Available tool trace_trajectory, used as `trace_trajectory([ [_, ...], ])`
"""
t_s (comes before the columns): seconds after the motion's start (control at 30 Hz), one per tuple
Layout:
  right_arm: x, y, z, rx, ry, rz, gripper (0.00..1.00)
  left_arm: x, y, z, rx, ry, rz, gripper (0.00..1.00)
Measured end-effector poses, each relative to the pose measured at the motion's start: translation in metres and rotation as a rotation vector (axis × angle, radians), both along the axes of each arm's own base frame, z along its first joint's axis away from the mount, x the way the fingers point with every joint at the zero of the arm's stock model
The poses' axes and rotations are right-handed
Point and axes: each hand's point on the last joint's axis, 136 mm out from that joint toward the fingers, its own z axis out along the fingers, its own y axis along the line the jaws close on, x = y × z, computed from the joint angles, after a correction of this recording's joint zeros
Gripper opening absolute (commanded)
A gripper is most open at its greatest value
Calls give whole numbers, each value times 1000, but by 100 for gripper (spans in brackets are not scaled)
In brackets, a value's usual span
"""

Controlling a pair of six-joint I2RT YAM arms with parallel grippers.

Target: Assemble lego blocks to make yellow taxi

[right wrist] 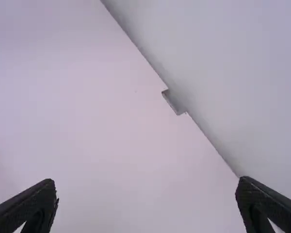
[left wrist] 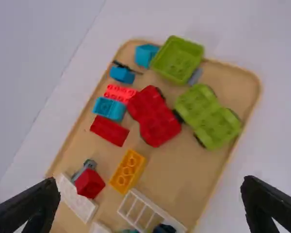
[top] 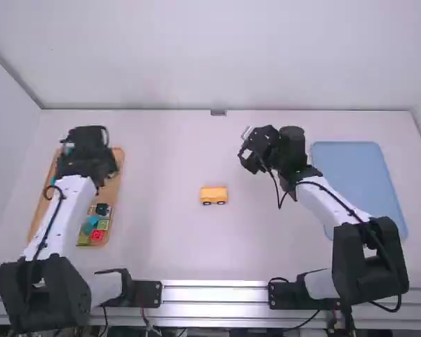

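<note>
My left gripper (top: 88, 144) is over the wooden tray (top: 117, 184) at the left; in the left wrist view this gripper (left wrist: 153, 206) stands open above the blocks. A yellow block (left wrist: 128, 171) lies in that tray, near a white frame piece (left wrist: 148, 213) and a small red block (left wrist: 89, 183). A yellow-orange car piece (top: 214, 195) with dark wheels stands on the middle of the table. My right gripper (top: 249, 153) is beyond and to the right of it; in the right wrist view the gripper (right wrist: 146, 206) is open with nothing between its fingers.
The tray also holds red (left wrist: 153, 116) and green (left wrist: 208, 116) wheeled bases, a green box-shaped block (left wrist: 177, 59) and several blue and red blocks. A light blue tray (top: 358, 175) lies at the right behind the right arm. A wall borders the table's far edge.
</note>
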Motion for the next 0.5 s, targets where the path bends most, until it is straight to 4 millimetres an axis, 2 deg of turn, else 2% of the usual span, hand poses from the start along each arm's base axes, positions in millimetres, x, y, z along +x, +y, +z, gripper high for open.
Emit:
trace_trajectory([
  [0.1, -2, 5, 0, -14, -8, 11, 98, -12, 31, 0, -134, -14, 7, 99],
  [0.33, -6, 15, -1, -51, -37, 62, 98, -18, 36, -6, -296, -59, -62, 99],
  [0.5, -10, 23, 0, -83, -66, 103, 98, -22, 40, -7, -295, -52, -56, 99],
])
